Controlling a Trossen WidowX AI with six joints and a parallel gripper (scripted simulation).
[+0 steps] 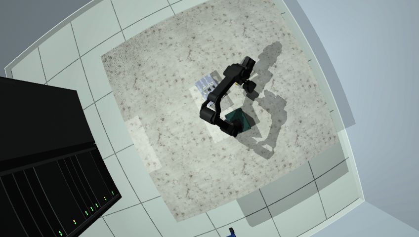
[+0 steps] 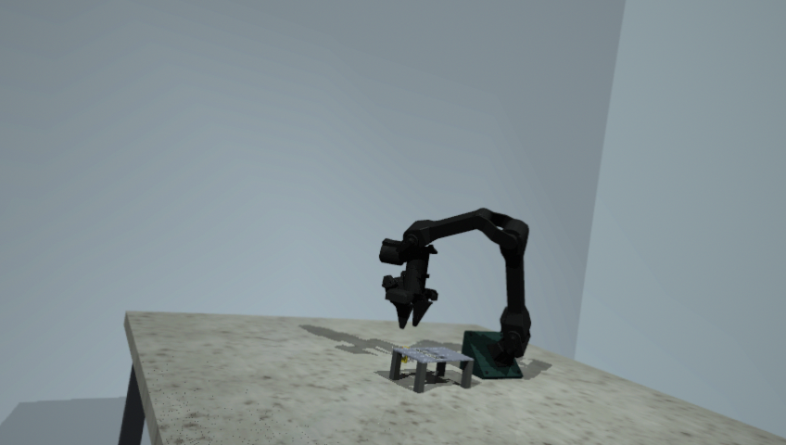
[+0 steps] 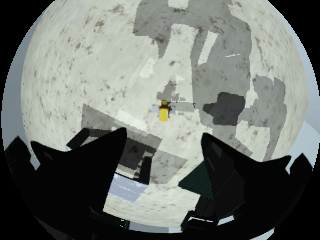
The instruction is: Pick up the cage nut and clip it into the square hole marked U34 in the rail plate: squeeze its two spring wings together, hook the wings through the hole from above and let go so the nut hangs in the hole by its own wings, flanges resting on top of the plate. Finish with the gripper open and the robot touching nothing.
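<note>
your wrist view shows you what the exterior view mostly tucks behind the plate: the cage nut [image 1: 236, 84] [image 2: 405, 358] [image 3: 164, 111], yellow in the middle with paler bits out to both sides, lying on the speckled tabletop [image 1: 176, 176] [image 2: 247, 375] [image 3: 60, 75]. from the exterior you get the height instead, with the claw [image 1: 243, 83] [image 2: 408, 326] [image 3: 164, 135] pointing down, its tips above the level of the rail plate [image 1: 202, 83] [image 2: 441, 354] [image 3: 129, 188]. only that side view shows you all four of the plate's legs clearly. the top view alone gives you the dark square holes, partly under the arm; their markings are too small for you to pick out u34.

your claw is open, well apart at the tips though short of its widest, and it's gripping nothing and touching nothing. you have the nut below it, lined up between the two fingers in the wrist view.

as for anything that holds things, the plate is lower than the claw and off to one side, and the nut is beside it on the table, outside its holes. the green base block [image 1: 240, 109] [image 2: 468, 336] [image 3: 197, 182] sits farther from the claw than the nut does.
</note>
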